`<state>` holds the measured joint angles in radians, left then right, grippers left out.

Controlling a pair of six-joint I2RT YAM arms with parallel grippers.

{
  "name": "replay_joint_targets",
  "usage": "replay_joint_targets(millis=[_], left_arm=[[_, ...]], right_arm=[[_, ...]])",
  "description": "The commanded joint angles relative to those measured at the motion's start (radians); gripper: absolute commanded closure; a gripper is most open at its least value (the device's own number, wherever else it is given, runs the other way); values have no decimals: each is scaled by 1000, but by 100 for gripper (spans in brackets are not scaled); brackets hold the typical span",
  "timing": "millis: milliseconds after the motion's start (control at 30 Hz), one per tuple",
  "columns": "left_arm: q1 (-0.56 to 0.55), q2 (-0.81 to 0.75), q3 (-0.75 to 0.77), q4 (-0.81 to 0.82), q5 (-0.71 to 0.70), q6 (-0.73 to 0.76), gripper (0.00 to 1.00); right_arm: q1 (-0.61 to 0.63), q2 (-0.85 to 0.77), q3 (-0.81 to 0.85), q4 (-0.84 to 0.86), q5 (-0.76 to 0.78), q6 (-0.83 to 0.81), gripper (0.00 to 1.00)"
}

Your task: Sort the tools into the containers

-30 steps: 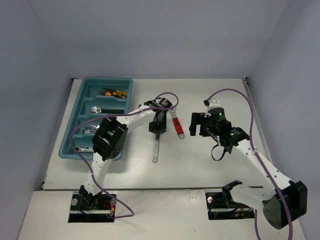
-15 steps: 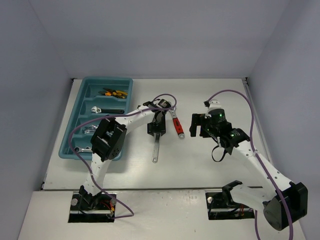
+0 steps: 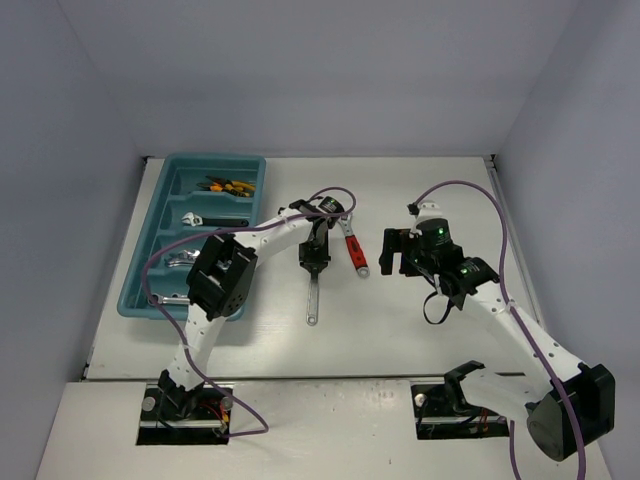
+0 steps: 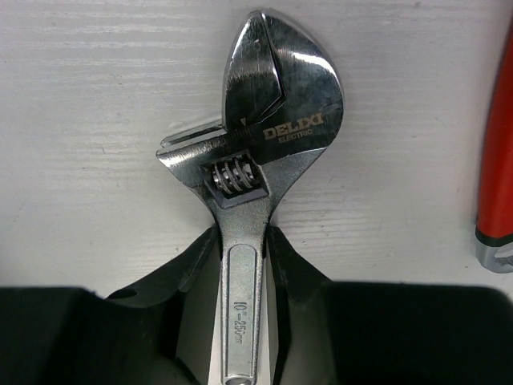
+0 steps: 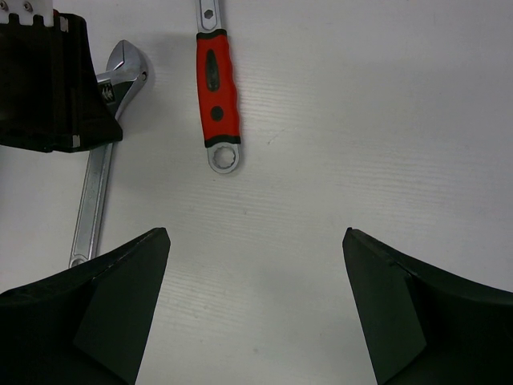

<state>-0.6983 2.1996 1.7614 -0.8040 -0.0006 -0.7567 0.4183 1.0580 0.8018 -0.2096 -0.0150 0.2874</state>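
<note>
We are at the grasp step. Our left claw [image 3: 315, 256] sits low over the surface [image 3: 440, 190], and its fingers [image 4: 298, 277] press against both sides of the adjustable wrench [image 4: 268, 120] handle just below the head. We judge it closed on the tool, which appears to lie flat, not yet lifted. The wrench is near the middle of the surface, to the right of the teal tray [image 3: 215, 159], with its long handle pointing back toward our bases. Next we need a clean lift and a carry leftward to the tray. The second compartment from the far end looks the likeliest home, since a black-handled wrench [image 3: 212, 221] already lies there. The compartments run crosswise to how our wrench lies now, so the wrist must turn before we lower it. Because we grip near the head, the handle may droop or swing. The red-handled wrench [image 3: 354, 248] lies just beside our claw without touching the silver one, and a careless lift could nudge it. From above, our own left arm [image 3: 222, 275] covers the tray's near right corner, crowding that end. Our right claw [image 3: 392, 250] hovers past the red-handled wrench, jaws spread wide and holding nothing, well apart from the tray.
</note>
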Motion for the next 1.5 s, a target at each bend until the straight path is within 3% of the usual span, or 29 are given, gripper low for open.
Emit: replay_joint_targets(millis=[0, 267, 867, 1167, 1467], left_arm=[[-3, 57, -5, -13, -26, 59, 100], [4, -102, 12, -10, -127, 117, 100], [81, -270, 24, 55, -61, 78, 100], [297, -457, 52, 70, -44, -113, 100], [607, -591, -127, 262, -75, -333, 100]], right_arm=[[-6, -13, 4, 26, 10, 6, 13], [-6, -12, 28, 22, 10, -2, 13], [-8, -7, 50, 11, 45, -2, 13], [-8, -4, 57, 10, 41, -3, 13], [-8, -17, 47, 10, 36, 10, 13]])
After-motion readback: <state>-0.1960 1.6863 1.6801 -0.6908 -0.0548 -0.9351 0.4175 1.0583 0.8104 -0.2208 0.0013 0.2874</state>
